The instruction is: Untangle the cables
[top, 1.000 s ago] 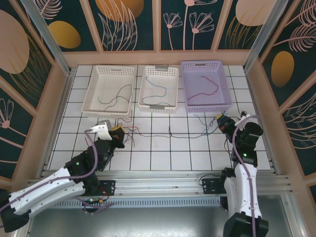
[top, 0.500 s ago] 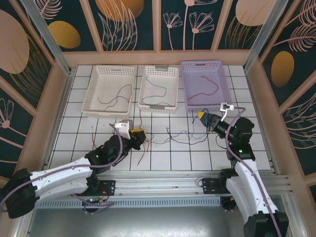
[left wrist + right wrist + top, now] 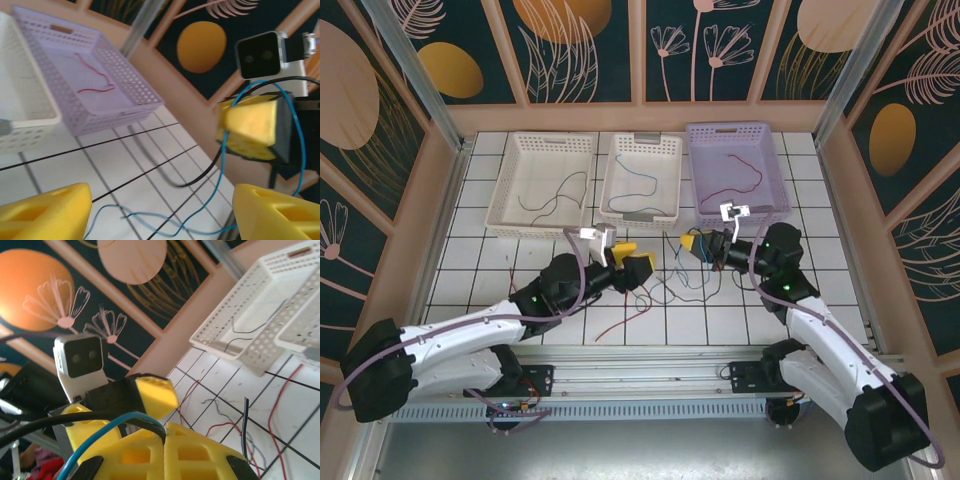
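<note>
Separating cables (image 3: 692, 283): right gripper (image 3: 165, 438) pinches the blue cable (image 3: 299, 150) and black cable (image 3: 195, 184); close your spread left gripper (image 3: 639, 265) on blue alone, pulling toward 9 o'clock.

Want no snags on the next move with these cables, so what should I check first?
1. Right gripper shut on the blue cable and black cable: ok.
2. Left gripper open and holding nothing: ok.
3. Held cables free of the loose ones: not ok, they trail into a crossed bunch on the table.
4. Gap between the two grippers: ok in the top view.
5. Left gripper lined up with a single strand: cannot tell.
</note>
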Robot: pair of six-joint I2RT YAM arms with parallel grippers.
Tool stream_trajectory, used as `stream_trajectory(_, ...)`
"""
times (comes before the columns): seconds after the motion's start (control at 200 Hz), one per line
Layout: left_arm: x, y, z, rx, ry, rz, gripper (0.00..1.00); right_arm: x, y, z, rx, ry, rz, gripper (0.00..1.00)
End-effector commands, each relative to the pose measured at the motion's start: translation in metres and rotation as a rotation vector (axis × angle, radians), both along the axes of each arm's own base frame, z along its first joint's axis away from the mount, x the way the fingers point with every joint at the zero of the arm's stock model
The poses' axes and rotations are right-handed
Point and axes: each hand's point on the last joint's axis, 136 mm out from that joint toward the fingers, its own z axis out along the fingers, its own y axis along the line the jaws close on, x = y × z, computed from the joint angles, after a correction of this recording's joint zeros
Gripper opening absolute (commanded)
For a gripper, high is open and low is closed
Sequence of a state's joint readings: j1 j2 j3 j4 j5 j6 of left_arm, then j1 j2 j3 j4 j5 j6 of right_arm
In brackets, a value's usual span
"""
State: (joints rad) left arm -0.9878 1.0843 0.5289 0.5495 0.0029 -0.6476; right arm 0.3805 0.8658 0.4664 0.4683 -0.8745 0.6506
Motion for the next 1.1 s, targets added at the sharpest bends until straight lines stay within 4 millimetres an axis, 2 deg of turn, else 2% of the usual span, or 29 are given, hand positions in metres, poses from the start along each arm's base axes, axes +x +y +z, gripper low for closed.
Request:
stream_trajectory(0.0,-0.015,-0.019,0.033,-0.1,-0.046,-0.134,0.74,-0.002,0.008,0.024,0.016,-0.124,0.034,0.0)
stream_trajectory(0.125,-0.033,-0.026,0.037,-0.149,-0.044,-0.241,0.74,0.009,0.009,0.023,0.015,-0.08,0.007,0.0)
stream_trajectory(0.275,-0.055,-0.028,0.022,-0.159,-0.029,-0.344,0.74,0.016,0.01,0.032,0.04,-0.042,-0.019,0.0)
stream_trajectory(0.39,-0.065,-0.032,0.011,-0.157,-0.009,-0.379,0.74,0.016,0.014,0.041,0.049,-0.019,-0.029,0.0)
stream_trajectory(0.55,-0.062,-0.039,0.003,-0.145,0.009,-0.37,0.74,0.015,0.022,0.048,0.043,0.002,-0.028,0.0)
stream_trajectory(0.776,-0.059,-0.062,0.002,-0.107,0.005,-0.393,0.75,0.011,0.034,0.047,0.037,0.03,-0.012,0.0)
stream_trajectory(0.916,-0.058,-0.071,-0.003,-0.094,0.009,-0.409,0.76,0.009,0.035,0.048,0.038,0.037,-0.01,0.0)
stream_trajectory(1.096,-0.059,-0.077,-0.018,-0.05,0.028,-0.417,0.76,0.009,0.034,0.047,0.037,0.044,-0.013,0.0)
